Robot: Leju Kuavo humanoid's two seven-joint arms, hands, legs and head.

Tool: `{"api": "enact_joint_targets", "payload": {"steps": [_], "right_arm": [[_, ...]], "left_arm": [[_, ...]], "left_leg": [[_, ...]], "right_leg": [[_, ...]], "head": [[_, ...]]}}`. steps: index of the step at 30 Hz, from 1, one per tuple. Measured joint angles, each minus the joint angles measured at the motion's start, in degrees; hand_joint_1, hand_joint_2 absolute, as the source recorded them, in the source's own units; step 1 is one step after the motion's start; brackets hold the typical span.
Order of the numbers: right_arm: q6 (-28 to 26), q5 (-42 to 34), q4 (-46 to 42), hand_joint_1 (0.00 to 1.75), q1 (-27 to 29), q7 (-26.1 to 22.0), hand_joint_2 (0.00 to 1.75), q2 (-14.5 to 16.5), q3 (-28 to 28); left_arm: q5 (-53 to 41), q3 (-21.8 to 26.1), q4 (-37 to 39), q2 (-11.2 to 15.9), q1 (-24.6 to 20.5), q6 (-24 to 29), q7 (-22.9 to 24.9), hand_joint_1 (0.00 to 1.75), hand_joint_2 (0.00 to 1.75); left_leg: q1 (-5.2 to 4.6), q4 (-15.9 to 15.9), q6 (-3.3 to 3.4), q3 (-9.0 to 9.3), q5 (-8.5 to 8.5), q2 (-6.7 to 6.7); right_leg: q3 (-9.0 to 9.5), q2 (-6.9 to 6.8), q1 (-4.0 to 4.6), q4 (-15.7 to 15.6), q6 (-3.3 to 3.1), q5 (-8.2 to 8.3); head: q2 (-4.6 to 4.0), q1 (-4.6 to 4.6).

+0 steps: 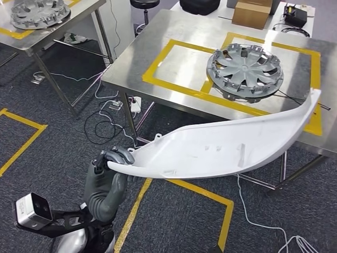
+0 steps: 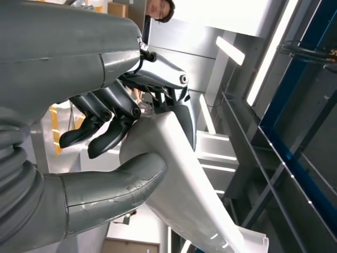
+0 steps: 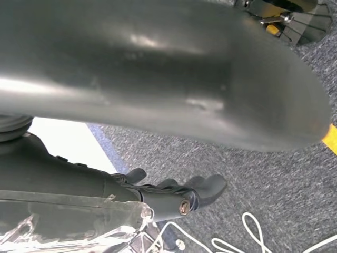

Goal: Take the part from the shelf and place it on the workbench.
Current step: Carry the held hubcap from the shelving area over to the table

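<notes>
White part gripped at its end by left robot hand.

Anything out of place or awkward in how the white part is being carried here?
Yes. The left robot hand grips the long white part at one extreme end only, so the rest juts out unsupported, its far tip over the workbench corner near the grey wheel cover. Loose cables trail across the floor.

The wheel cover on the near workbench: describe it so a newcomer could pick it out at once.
Start at the large steel workbench marked with yellow tape rectangles. The wheel cover lies flat on its right part, across the tape, just beyond the far tip of the long white part that the left hand holds. It is round, grey and spoked; a similar one lies on the other table, far left.
</notes>
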Motion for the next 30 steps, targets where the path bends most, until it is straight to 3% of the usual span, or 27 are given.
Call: {"api": "enact_joint_targets", "payload": {"steps": [5, 8, 10, 12, 14, 15, 16, 18, 19, 21, 22, 23, 25, 27, 28, 30], "right_arm": [[0.03, 0.00, 0.00, 0.00, -0.04, 0.00, 0.00, 0.00, -0.01], [0.08, -0.01, 0.00, 0.00, -0.08, 0.00, 0.00, 0.01, -0.02], [0.09, -0.02, -0.01, 0.00, -0.19, -0.01, 0.00, 0.00, -0.02], [0.09, -0.02, -0.02, 0.00, -0.38, -0.02, 0.00, 0.00, 0.00], [0.10, -0.03, -0.02, 0.00, -0.27, -0.01, 0.00, 0.00, 0.01], [0.11, -0.04, -0.02, 0.00, -0.09, 0.01, 0.00, 0.00, 0.01], [0.11, -0.05, -0.02, 0.00, 0.11, 0.02, 0.00, 0.00, 0.00], [0.11, -0.05, -0.02, 0.00, 0.37, 0.02, 0.00, 0.00, 0.00], [0.11, -0.04, 0.00, 0.00, 0.47, 0.01, 0.00, 0.01, 0.00], [0.14, -0.05, 0.03, 0.00, 0.51, 0.01, 0.00, 0.01, 0.00], [0.15, -0.06, 0.01, 0.00, 0.49, 0.01, 0.00, 0.01, 0.00], [0.15, -0.05, -0.02, 0.00, 0.40, 0.01, 0.00, -0.03, 0.00], [0.09, -0.04, -0.09, 0.00, 0.36, 0.01, 0.00, -0.13, -0.02], [0.05, -0.03, -0.13, 0.00, 0.34, -0.01, 0.00, -0.21, -0.04], [0.04, -0.02, -0.13, 0.00, 0.32, -0.02, 0.00, -0.23, -0.04], [0.04, -0.02, -0.13, 0.00, 0.30, 0.01, 0.00, -0.22, -0.04]], "left_arm": [[0.02, 0.02, 0.00, 0.04, 0.01, -0.39, -0.11, 1.75, 1.75], [0.04, 0.02, 0.01, 0.07, 0.00, -0.62, -0.19, 1.75, 1.75], [0.04, 0.04, 0.01, 0.03, 0.08, -0.71, -0.21, 1.75, 1.75], [0.04, 0.07, 0.00, 0.00, 0.16, -0.78, -0.27, 1.75, 1.75], [0.04, 0.08, 0.00, 0.00, 0.21, -0.80, -0.30, 1.75, 1.75], [0.04, 0.08, 0.00, 0.00, 0.27, -0.80, -0.30, 1.75, 1.75], [0.04, 0.08, 0.00, 0.00, 0.34, -0.80, -0.30, 1.75, 1.75], [0.04, 0.08, 0.00, 0.00, 0.43, -0.80, -0.30, 1.75, 1.75], [0.04, 0.08, 0.01, 0.00, 0.45, -0.80, -0.30, 1.75, 1.75], [0.04, 0.09, 0.02, -0.01, 0.51, -0.80, -0.31, 1.75, 1.75], [0.04, 0.09, 0.02, -0.03, 0.53, -0.80, -0.31, 1.75, 1.75], [0.04, 0.09, 0.02, -0.05, 0.53, -0.81, -0.32, 1.75, 1.75], [0.02, 0.08, 0.02, -0.08, 0.44, -0.82, -0.32, 1.75, 1.75], [-0.01, 0.08, 0.04, -0.06, 0.40, -0.82, -0.31, 1.75, 1.75], [-0.01, 0.08, 0.05, -0.04, 0.44, -0.82, -0.28, 1.75, 1.75], [0.07, 0.08, 0.08, 0.02, 0.53, -0.82, -0.20, 1.75, 1.75]], "left_leg": [[-0.41, 0.25, 1.20, 0.15, -0.69, -0.04], [-0.53, -0.26, 2.09, 0.56, -1.59, -0.11], [-0.43, -0.84, 2.93, 1.83, -2.34, -0.29], [-0.49, -0.98, 3.50, 3.44, -2.89, -0.27], [-0.69, -0.96, 3.69, 4.60, -3.70, -0.14], [-0.78, -0.95, 3.67, 5.18, -4.15, -0.16], [-0.83, -0.95, 3.52, 5.86, -4.62, -0.23], [-0.84, -0.93, 3.00, 7.59, -5.80, -0.35], [-0.86, -0.91, 2.65, 8.51, -6.55, -0.36], [-0.83, -1.23, 1.90, 9.89, -8.04, -0.35], [-0.71, -1.36, 1.42, 10.45, -8.33, -0.34], [-0.53, -1.26, 0.95, 10.74, -8.15, -0.35], [-0.21, 2.30, 0.11, 9.70, -6.05, -0.31], [-0.09, 9.95, -0.44, 5.34, -4.07, -0.27], [-0.06, 13.48, -0.69, 2.52, -4.72, -0.26], [0.01, 16.51, -0.91, -2.35, -10.13, -0.25]], "right_leg": [[0.80, -0.01, -0.39, -1.23, 2.18, 0.13], [1.38, -0.05, -0.61, -1.16, 3.11, 0.34], [1.39, -0.22, -0.70, 0.29, 3.40, -0.05], [-0.96, -0.36, -0.60, 5.13, 2.94, -2.32], [-5.83, -0.37, -0.40, 13.03, 2.61, -5.16], [-7.96, -0.37, -0.34, 15.68, 2.51, -5.97], [-9.17, -0.37, -0.33, 16.32, 2.48, -6.01], [-8.38, -0.42, -0.39, 11.51, 2.51, -3.55], [-7.18, -0.56, -0.45, 7.58, 2.58, -0.68], [-5.31, -0.92, -0.16, 2.31, 2.02, 2.82], [-4.80, -0.99, 0.13, 1.21, 1.50, 3.52], [-4.31, -0.93, 0.46, 0.95, 0.83, 2.75], [-2.48, -0.60, 0.57, 0.31, -0.09, 1.96], [-0.07, -0.54, 0.35, -0.16, -0.67, 0.88], [1.09, -0.58, 0.27, -0.46, -0.86, 0.25], [3.28, -0.39, 0.09, -1.15, -0.94, -0.91]], "head": [[0.00, -0.05], [0.01, -0.07], [0.01, 0.11], [0.01, 0.60], [0.00, 0.96], [0.00, 0.99], [0.00, 1.02], [0.00, 1.06], [0.00, 1.10], [0.01, 1.07], [0.01, 1.02], [0.01, 0.98], [0.01, 0.89], [0.02, 0.60], [0.01, 0.45], [0.01, 0.27]]}}
